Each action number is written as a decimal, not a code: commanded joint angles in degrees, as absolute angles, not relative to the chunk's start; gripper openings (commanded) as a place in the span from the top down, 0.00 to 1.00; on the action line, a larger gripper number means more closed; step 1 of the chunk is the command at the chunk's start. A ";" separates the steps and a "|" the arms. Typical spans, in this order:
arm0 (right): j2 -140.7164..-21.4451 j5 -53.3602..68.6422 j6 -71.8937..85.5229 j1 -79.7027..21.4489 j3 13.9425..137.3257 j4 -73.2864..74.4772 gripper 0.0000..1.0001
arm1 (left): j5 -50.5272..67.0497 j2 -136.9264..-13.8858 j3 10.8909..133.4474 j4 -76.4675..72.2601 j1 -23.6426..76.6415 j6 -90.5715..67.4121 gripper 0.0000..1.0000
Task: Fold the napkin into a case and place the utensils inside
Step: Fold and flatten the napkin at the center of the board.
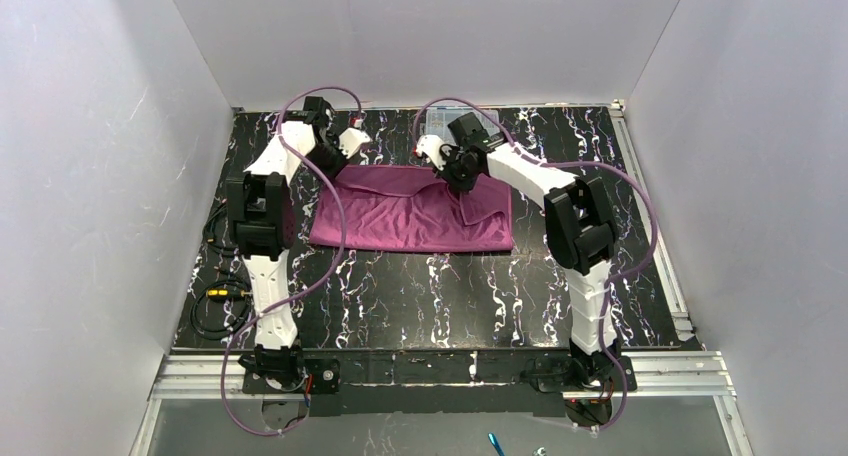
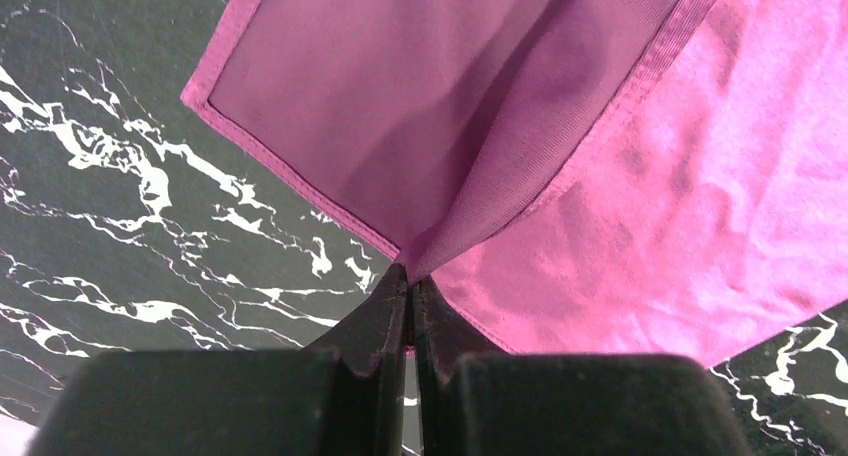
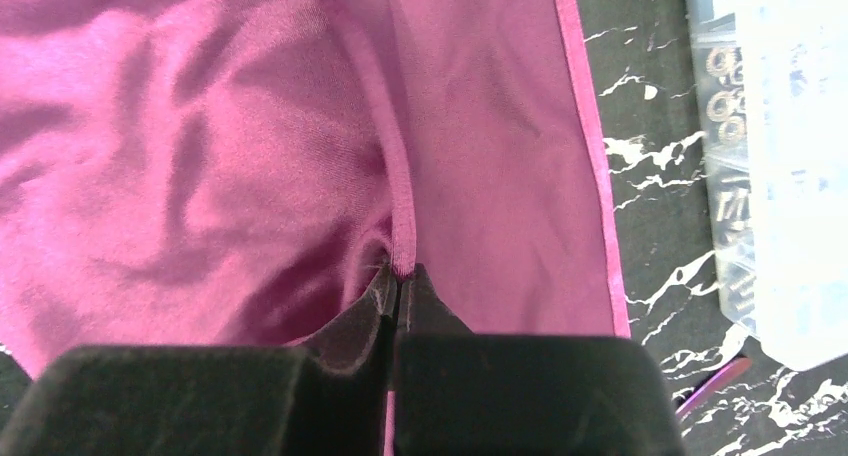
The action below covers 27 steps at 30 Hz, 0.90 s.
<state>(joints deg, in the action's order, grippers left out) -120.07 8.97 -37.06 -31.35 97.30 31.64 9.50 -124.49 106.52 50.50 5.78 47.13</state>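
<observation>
The napkin lies spread and wrinkled on the black, white-veined table, roughly midway between the two arms and wider than it is deep in the top view. Both arms bend in over its far edge. The left gripper sits at the napkin's far-left corner with its jaws clenched on the cloth. In its wrist view the dark fingers meet with the stitched hem caught between their tips. From there the shinier layer rises at its hem above the duller, shaded layer lying flat beneath it. The right gripper is at the napkin's far edge toward the right corner, and its jaws are likewise squeezed tight on the fabric. A raised ridge of hem runs straight away from its fingertips, and the cloth puckers into soft folds on either side. Just beyond the napkin's hemmed side edge in the right wrist view stands a clear plastic box with small compartments. The tip of a thin purple stick shows by the box's near corner, off the napkin. The left arm's lilac cable drapes across the napkin's left edge.
</observation>
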 commanded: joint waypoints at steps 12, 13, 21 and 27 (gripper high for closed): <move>-127.57 4.40 -35.14 -29.54 105.76 31.86 0.99 | -0.71 -129.42 112.88 47.52 7.25 46.17 1.00; -127.80 4.13 -34.89 -29.53 105.80 31.25 0.99 | -1.55 -129.92 113.23 47.30 7.29 46.08 1.00; -129.99 2.97 -33.95 -29.14 107.05 29.26 0.99 | -1.85 -130.77 114.09 44.85 7.29 45.09 1.00; -130.85 2.52 -33.11 -28.81 108.36 28.96 0.95 | -2.38 -130.78 114.55 42.28 7.32 44.60 1.00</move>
